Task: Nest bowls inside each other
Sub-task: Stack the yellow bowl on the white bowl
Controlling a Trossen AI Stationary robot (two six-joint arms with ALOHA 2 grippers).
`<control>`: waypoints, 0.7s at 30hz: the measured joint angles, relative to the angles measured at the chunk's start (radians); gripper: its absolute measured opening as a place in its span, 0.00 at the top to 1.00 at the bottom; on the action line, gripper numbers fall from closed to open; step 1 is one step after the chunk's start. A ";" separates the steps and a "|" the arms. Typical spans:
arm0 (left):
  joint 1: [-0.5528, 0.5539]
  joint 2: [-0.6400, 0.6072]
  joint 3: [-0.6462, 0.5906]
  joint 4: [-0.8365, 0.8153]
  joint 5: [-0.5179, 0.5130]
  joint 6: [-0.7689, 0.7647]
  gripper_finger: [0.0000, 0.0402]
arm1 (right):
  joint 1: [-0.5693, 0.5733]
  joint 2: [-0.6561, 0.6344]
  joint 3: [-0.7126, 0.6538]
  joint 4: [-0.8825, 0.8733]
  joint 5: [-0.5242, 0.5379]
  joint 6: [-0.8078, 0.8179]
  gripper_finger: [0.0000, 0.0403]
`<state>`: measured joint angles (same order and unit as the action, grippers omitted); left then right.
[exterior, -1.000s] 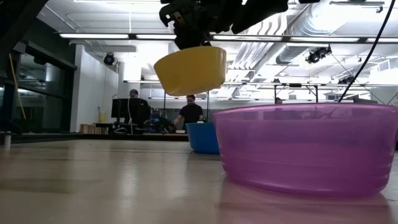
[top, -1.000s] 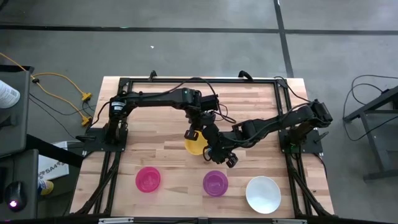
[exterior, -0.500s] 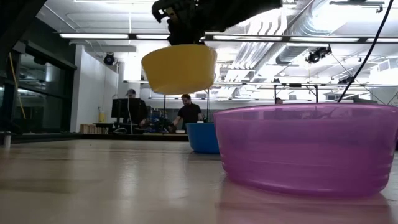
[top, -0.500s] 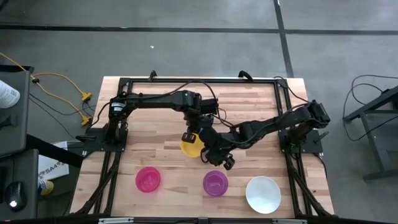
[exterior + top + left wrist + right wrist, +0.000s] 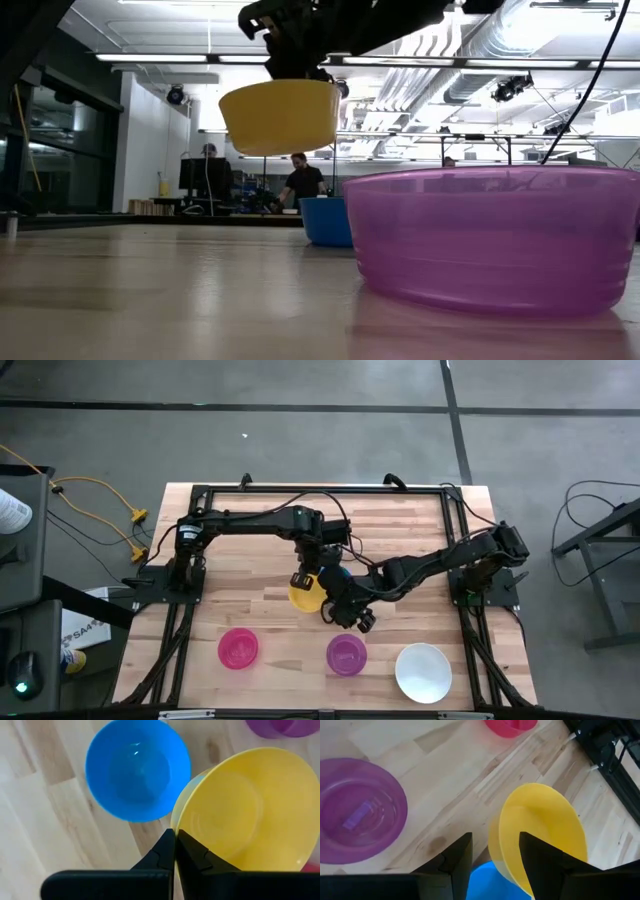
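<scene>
The left gripper (image 5: 175, 851), its fingers pinched on the rim of the yellow bowl (image 5: 306, 596), holds it nearly still, lifted, just above and beside the blue bowl (image 5: 137, 769), so nesting remains undone, while the open-fingered right gripper (image 5: 495, 851) hovers beside it.

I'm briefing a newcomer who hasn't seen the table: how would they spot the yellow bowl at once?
Start at the wooden table and find the two dark arms meeting near its middle. The yellow bowl hangs there, pinched by its rim in the shut left gripper. It is the only bowl off the wood; the blue bowl and the others sit on the table.
</scene>
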<state>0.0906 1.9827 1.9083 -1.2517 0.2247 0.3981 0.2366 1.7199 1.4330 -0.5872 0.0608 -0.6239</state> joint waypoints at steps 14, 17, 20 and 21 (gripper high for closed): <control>-0.012 0.001 0.000 0.006 0.012 0.137 1.00 | 0.013 -0.001 0.001 -0.011 -0.013 -0.034 0.61; -0.012 0.001 0.000 0.000 0.013 0.110 1.00 | 0.013 -0.001 0.001 -0.013 -0.011 -0.019 0.61; -0.012 0.001 0.000 -0.016 0.011 0.045 1.00 | 0.013 -0.001 0.001 -0.022 -0.011 0.013 0.61; -0.012 0.001 0.000 -0.018 0.011 0.035 1.00 | 0.013 -0.001 0.001 -0.026 -0.011 0.020 0.61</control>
<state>0.0788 1.9835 1.9083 -1.2698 0.2357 0.4335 0.2497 1.7187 1.4342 -0.6135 0.0497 -0.6041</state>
